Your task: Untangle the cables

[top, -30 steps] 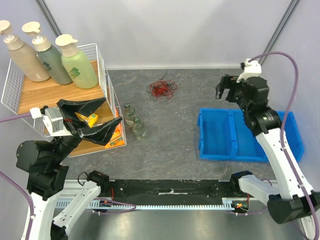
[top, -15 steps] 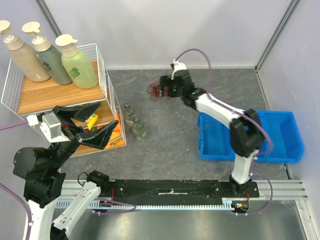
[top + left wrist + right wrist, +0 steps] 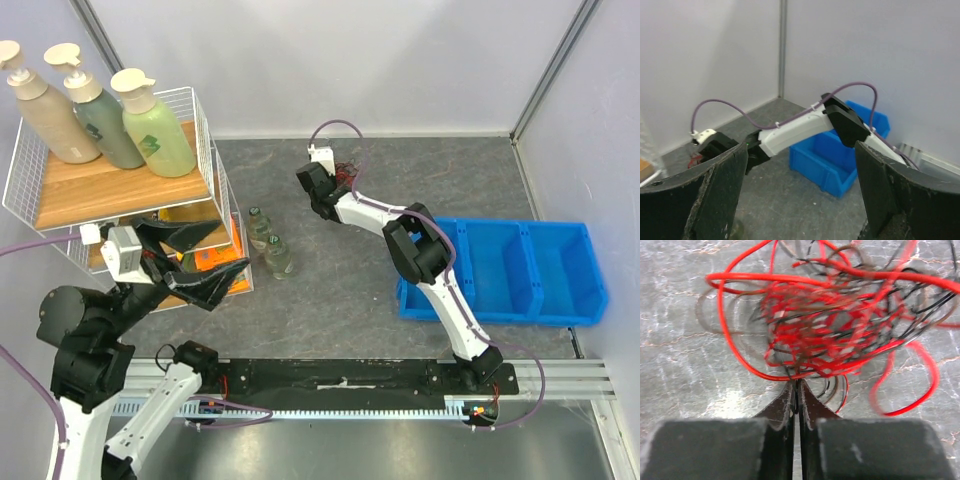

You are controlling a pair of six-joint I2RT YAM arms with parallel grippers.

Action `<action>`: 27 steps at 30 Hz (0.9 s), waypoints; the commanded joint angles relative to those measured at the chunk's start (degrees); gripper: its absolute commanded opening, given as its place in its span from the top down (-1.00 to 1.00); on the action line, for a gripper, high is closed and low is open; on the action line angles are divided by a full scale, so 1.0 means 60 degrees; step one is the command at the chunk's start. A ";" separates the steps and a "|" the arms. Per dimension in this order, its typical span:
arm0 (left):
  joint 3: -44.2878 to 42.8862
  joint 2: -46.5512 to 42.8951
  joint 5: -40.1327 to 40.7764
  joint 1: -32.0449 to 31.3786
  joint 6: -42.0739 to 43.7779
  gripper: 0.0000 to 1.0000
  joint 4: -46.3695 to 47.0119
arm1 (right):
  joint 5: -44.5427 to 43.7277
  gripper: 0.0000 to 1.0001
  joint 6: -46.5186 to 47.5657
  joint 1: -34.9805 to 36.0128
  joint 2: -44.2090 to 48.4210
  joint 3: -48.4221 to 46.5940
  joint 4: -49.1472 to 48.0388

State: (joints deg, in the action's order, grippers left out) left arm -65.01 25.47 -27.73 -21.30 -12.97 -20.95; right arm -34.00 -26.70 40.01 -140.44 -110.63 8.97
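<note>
The right arm (image 3: 365, 212) and left arm (image 3: 150, 418) wear white shells between bulky black joints; a thin lilac hose (image 3: 338, 124) meets a white plug at each wrist; the left hand (image 3: 230, 250) has broad matte-black fingers (image 3: 690, 200)

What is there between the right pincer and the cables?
Nothing. In the right wrist view, the tips of the shut right pincer meet the near edge of the cables; no gap shows between them.

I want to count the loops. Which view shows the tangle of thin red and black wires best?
The right wrist view: the tangle of thin red and black wires fills it, loops distinct though partly blurred. The top external view shows only red bits by the right arm; the left wrist view, a small red trace.
</note>
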 commanded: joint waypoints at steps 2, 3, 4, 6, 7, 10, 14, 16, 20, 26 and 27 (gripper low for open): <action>-0.0369 0.1886 -0.2625 0.0005 -0.1044 -0.76 0.0195 | 0.0871 1.00 0.1430 -0.0384 0.0728 0.0314 -0.0205; -0.0588 0.2283 -0.3007 0.0020 -0.1293 -0.72 0.0297 | 0.1384 1.00 0.1635 -0.0413 0.1152 0.0971 -0.0467; -0.0764 0.2723 -0.3330 0.0020 -0.1600 -0.69 0.0487 | 0.1766 1.00 0.1753 -0.0413 0.1765 0.1688 -0.0847; -0.1072 0.3368 -0.3771 -0.0024 -0.2200 -0.63 0.1188 | 0.2601 1.00 0.1725 -0.0413 0.2909 0.3226 -0.1231; -0.1190 0.3618 -0.3744 -0.0140 -0.2421 -0.61 0.1525 | 0.2967 1.00 0.1667 -0.0413 0.3479 0.3813 -0.1261; -0.1788 0.4263 -0.3029 -0.1192 -0.2395 -0.61 0.2056 | 0.3978 1.00 0.1345 -0.0413 0.4974 0.5673 -0.1407; -0.3062 0.5551 -0.1492 -0.3359 -0.1459 -0.58 0.1545 | 0.5634 1.00 0.1023 -0.0428 0.6251 0.7521 -0.1861; -0.3576 0.6065 -0.0423 -0.4195 -0.0873 -0.56 0.1106 | 0.6601 1.00 0.0716 -0.0428 0.6924 0.8705 -0.2327; -0.3623 0.6491 0.2547 -0.5383 0.0226 -0.52 0.0636 | 0.7920 1.00 0.0188 -0.0428 0.8739 1.0876 -0.3427; -0.2249 0.6668 0.7343 -0.6484 0.1634 -0.29 0.0166 | 0.9004 1.00 -0.0032 -0.0428 1.1450 1.3016 -0.4029; -0.1984 0.6551 0.7375 -0.6484 0.1736 -0.29 0.0181 | 0.9267 1.00 -0.0076 -0.0428 1.1903 1.3207 -0.4160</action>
State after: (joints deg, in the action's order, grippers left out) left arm -82.56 64.95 -2.35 -58.98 -10.39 -16.80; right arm 13.85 -25.12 37.36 -78.41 -34.28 -8.32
